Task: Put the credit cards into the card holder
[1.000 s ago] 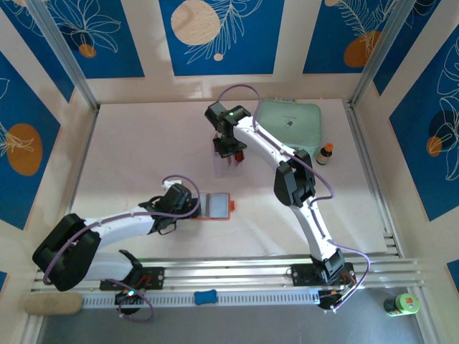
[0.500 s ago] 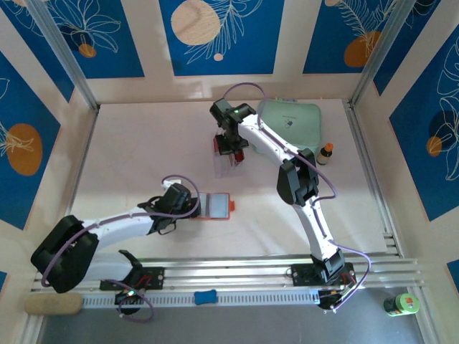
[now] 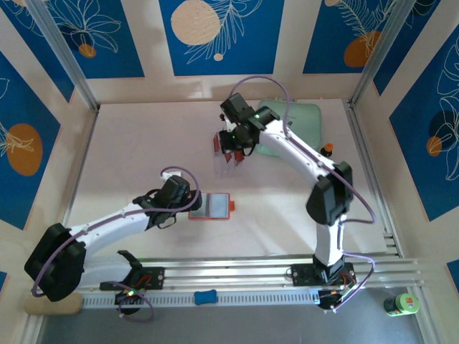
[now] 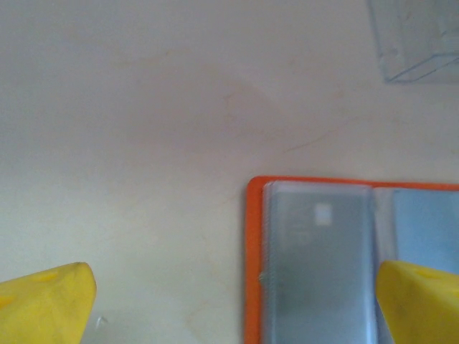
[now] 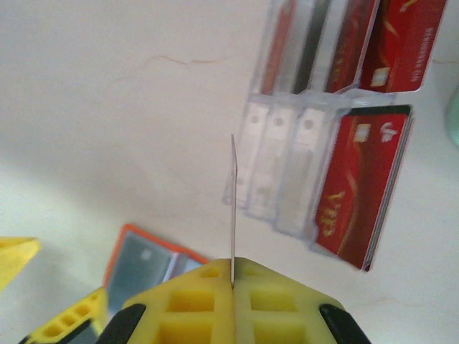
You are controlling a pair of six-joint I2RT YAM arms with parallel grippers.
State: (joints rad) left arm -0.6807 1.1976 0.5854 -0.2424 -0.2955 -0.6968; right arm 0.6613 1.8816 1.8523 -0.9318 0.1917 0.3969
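Right gripper [image 5: 232,276] is clamped on one card [image 5: 232,204], seen edge-on from the wrist as a thin line. The card stands straight out past the fingertips, long axis in line with the fingers. Face and colour cannot be read from this angle. The gripper hangs just over the rack [image 5: 283,179], at its left side. More red cards [image 5: 358,179] sit in the rack's slots.

Holder [image 3: 213,206] lies open and flat on the table [image 3: 136,150], near-side of the rack and a little to its left, well apart from it. Long axis runs left-right in the top view, grey inside up, orange border showing. From the held card it lies back toward the arm bases. In the right wrist view it shows low and left of the card.

Left gripper [image 4: 233,287] is spread wide at the holder's left end, nothing between its fingers [image 4: 50,297]. One tip overlaps the holder's inner panel, the other is off over bare table. Whether the tip presses down cannot be told.

Judgement: the left arm is nearer the holder but the right arm carries the card, so the right must bring it back from the rack. The card will likely need turning until its plane is close to flat and its leading edge squares with a sleeve [image 4: 315,265]. Which side the sleeves open on is not readable here.
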